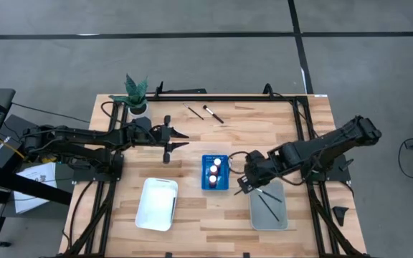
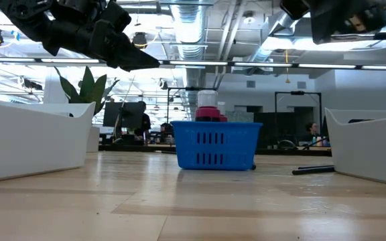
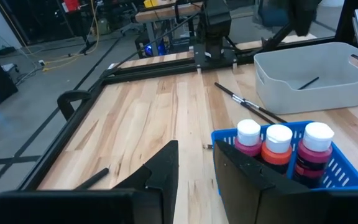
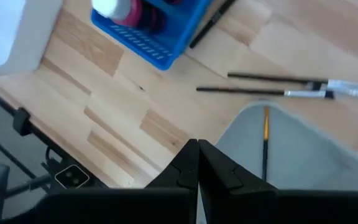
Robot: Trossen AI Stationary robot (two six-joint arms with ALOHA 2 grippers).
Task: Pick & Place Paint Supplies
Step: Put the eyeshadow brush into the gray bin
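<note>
Three red paint bottles point(image 1: 214, 170) with white caps point(image 3: 278, 135) stand in the blue rack point(image 1: 214, 185) at mid-table. One thin dark brush lies in the grey tray point(image 1: 282, 222). Two more brushes point(image 4: 278, 78) lie on the wood beside that tray, and two point(image 1: 205, 112) lie near the far edge. My left gripper point(image 1: 183, 140) hovers open above the table, left of and beyond the rack, holding nothing point(image 3: 197, 174). My right gripper point(image 1: 242, 188) is shut with a thin brush in it. It points steeply down over the grey tray's far-left corner.
A white tray point(image 1: 156, 204) sits near the front, left of the rack. A potted plant point(image 1: 136, 93) stands at the far left corner. A black frame point(image 1: 292, 100) runs along the far and right edges. Bare wood lies between the rack and the far brushes.
</note>
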